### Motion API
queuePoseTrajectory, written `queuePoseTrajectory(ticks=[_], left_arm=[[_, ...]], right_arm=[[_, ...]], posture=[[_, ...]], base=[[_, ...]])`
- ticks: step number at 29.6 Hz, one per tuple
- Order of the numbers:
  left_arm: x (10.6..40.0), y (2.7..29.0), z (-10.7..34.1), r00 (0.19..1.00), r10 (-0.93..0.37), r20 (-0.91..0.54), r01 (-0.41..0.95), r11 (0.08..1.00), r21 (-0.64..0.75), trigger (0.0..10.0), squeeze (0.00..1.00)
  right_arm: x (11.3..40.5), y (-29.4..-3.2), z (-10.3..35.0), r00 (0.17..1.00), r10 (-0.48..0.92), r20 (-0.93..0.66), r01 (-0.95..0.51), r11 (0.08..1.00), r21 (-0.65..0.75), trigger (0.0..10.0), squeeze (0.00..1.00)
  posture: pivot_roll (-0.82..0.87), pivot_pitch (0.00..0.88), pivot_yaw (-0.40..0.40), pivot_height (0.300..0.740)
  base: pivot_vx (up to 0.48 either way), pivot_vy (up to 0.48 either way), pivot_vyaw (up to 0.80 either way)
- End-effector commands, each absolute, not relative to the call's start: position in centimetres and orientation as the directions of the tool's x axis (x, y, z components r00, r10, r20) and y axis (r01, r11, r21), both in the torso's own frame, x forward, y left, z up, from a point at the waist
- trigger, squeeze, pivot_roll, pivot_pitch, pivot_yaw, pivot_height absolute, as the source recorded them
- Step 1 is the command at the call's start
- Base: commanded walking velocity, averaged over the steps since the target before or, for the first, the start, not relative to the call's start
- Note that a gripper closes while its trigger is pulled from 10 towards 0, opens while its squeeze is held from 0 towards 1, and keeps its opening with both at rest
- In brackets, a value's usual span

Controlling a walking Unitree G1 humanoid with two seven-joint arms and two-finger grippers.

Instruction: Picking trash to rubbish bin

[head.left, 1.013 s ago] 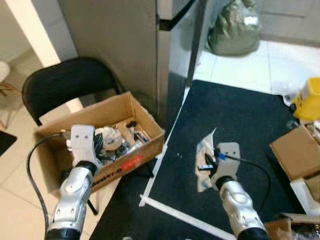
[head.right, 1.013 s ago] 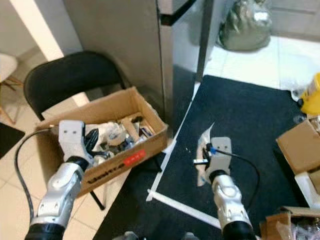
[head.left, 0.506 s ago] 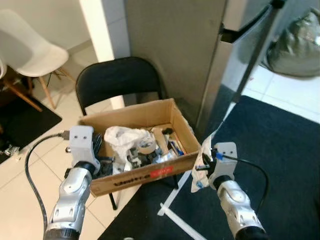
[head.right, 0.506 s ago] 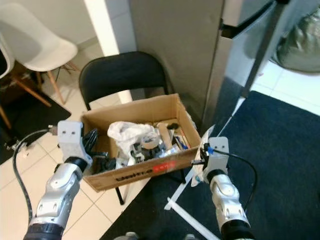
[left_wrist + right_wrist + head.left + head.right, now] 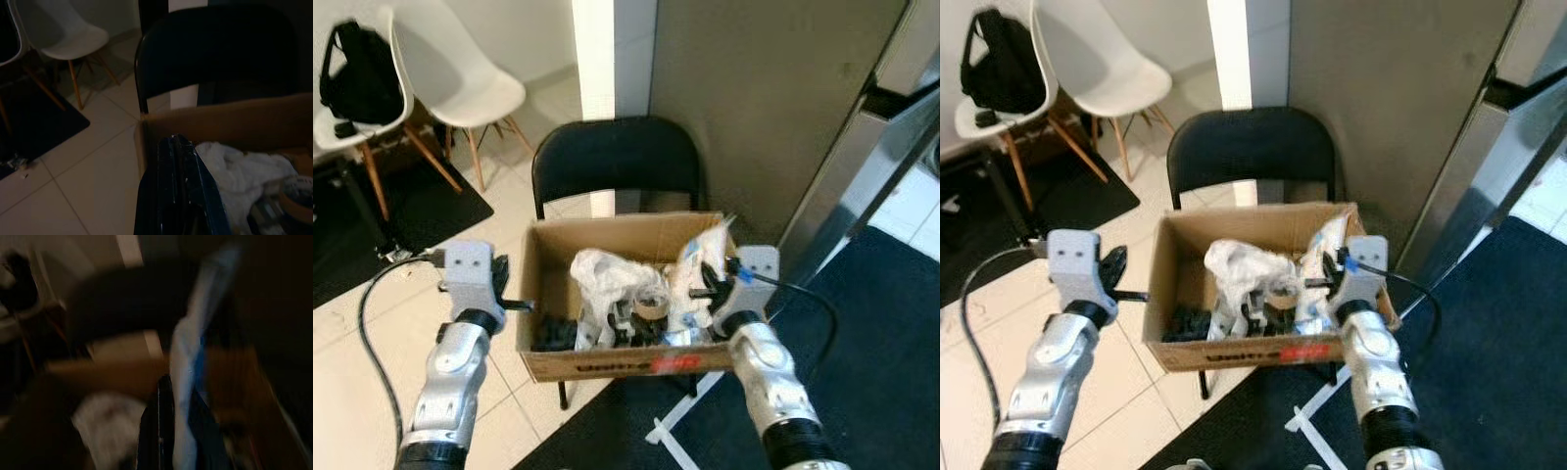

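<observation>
The job looks close to its end from where I stand: the right gripper (image 5: 703, 291) is pinched on a white wrapper (image 5: 697, 257) and holds it right over the far right corner of the cardboard box (image 5: 607, 367) that serves as the bin, so what is left, I'd say, is just to let go so it falls in. The box sits on a black folding chair (image 5: 617, 162) and already holds a crumpled white bag (image 5: 607, 276), a roll of tape (image 5: 651, 307) and other dark bits of rubbish. The wrapper is thin, creased and limp, white with some blue print, standing upright between the fingers. The left gripper (image 5: 514, 305) hovers just outside the box's left wall, holding nothing, fingers pressed together as far as I can make out
</observation>
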State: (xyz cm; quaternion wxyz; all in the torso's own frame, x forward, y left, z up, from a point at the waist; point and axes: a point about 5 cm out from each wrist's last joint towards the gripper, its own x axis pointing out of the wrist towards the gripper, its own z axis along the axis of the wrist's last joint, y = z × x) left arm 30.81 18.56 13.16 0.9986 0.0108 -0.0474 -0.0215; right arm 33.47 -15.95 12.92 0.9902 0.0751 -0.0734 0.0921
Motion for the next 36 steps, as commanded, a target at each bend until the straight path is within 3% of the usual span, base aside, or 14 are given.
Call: queuePoseTrajectory(ticks=[1,13,20,23,36], left_arm=[[30.7,18.9,13.0,0.996,-0.041,0.078,0.038,0.998,0.040,10.0,0.00],[31.3,17.7,13.3,0.991,-0.105,0.085,0.099,0.993,0.070,10.0,0.00],[31.5,15.6,13.8,0.955,-0.293,0.052,0.271,0.930,0.249,10.0,0.00],[31.6,15.5,13.7,0.950,-0.312,0.033,0.292,0.917,0.273,10.0,0.00],[31.4,16.1,12.9,0.967,-0.254,0.020,0.243,0.943,0.229,10.0,0.00]], right_arm=[[33.7,-14.6,13.6,0.957,0.224,0.183,-0.250,0.959,0.135,10.0,0.00],[34.5,-14.0,12.9,0.958,0.255,0.127,-0.268,0.959,0.096,10.0,0.00],[35.3,-13.2,13.0,0.947,0.302,0.107,-0.312,0.947,0.082,10.0,0.00],[35.5,-12.7,12.9,0.939,0.329,0.100,-0.337,0.938,0.078,10.0,0.00],[36.0,-11.0,13.0,0.896,0.434,0.093,-0.441,0.894,0.080,10.0,0.00]], posture=[[0.06,0.134,0.036,0.740],[0.06,0.140,0.028,0.740],[0.06,0.158,0.006,0.740],[0.06,0.165,0.001,0.740],[0.06,0.184,-0.014,0.740]], base=[[0.251,0.000,0.00],[0.189,0.000,0.00],[0.000,0.000,0.00],[0.000,0.000,0.00],[0.000,0.000,0.00]])
